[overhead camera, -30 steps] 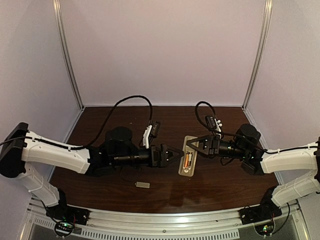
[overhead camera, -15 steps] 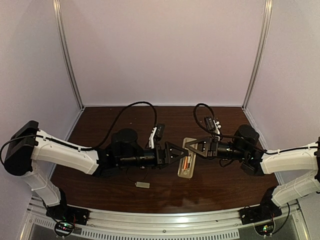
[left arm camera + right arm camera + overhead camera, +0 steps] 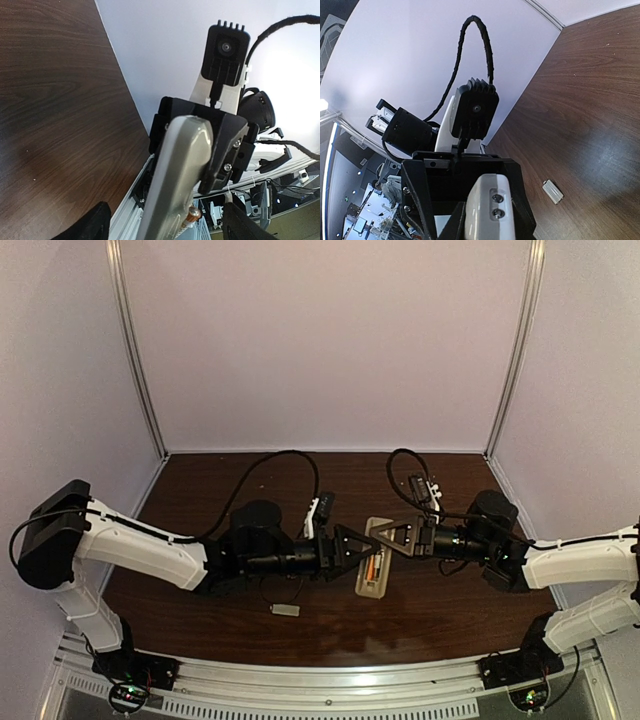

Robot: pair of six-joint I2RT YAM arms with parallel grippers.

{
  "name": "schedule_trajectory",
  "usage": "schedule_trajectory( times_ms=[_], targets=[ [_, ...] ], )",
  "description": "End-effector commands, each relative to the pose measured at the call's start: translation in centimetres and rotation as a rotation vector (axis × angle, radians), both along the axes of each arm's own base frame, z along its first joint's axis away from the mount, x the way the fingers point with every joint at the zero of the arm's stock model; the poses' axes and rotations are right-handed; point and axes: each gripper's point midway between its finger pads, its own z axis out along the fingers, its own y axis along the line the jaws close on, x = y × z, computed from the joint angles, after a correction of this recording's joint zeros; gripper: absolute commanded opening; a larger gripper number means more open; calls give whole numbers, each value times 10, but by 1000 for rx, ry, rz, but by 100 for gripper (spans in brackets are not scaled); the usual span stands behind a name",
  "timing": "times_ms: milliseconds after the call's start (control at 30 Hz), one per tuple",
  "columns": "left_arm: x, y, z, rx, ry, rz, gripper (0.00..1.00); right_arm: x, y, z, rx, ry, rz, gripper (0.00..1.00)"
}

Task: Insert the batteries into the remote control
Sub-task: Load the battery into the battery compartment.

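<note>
Holding the remote control [image 3: 370, 583] (batteries [image 3: 193, 214] in bay) is the right claw [image 3: 388, 537].

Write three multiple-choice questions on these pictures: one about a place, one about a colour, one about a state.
1. Where does the small grey plate lie?
A. against the back wall
B. on the table, left of the remote control
C. on the front rail

2. What colour are the batteries?
A. blue
B. green
C. copper-gold

3. How is the right tool?
A. shut on the remote control
B. open above the table
C. out of view

Key: B, it lies alone on the wood; C, they shine copper in the remote control; A, it clamps the far end.
</note>
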Motion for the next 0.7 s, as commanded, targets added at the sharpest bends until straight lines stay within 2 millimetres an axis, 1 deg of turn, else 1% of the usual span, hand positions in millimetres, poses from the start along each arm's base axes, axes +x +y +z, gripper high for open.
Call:
schedule_trajectory(
  times_ms=[0, 167, 333, 467, 567, 667],
  targets=[
    [2, -3, 13, -78, 6, -10, 78, -1, 0, 17, 25, -60, -8, 0],
    [2, -6, 6, -71, 26, -17, 75, -1, 0, 18, 23, -66, -14, 0],
    [3, -5, -5, -65, 73, -14, 68, -1, -1, 21, 32, -74, -14, 0],
    [3, -3, -7, -108, 103, -14, 63, -2, 0, 21, 32, -78, -10, 0],
    [2, -4, -11, -111, 116, -21, 60, -2, -1, 21, 31, -80, -10, 0],
    [1, -4, -13, -100, 111, -28, 59, -2, -1, 22, 31, -80, -15, 0]
  ],
)
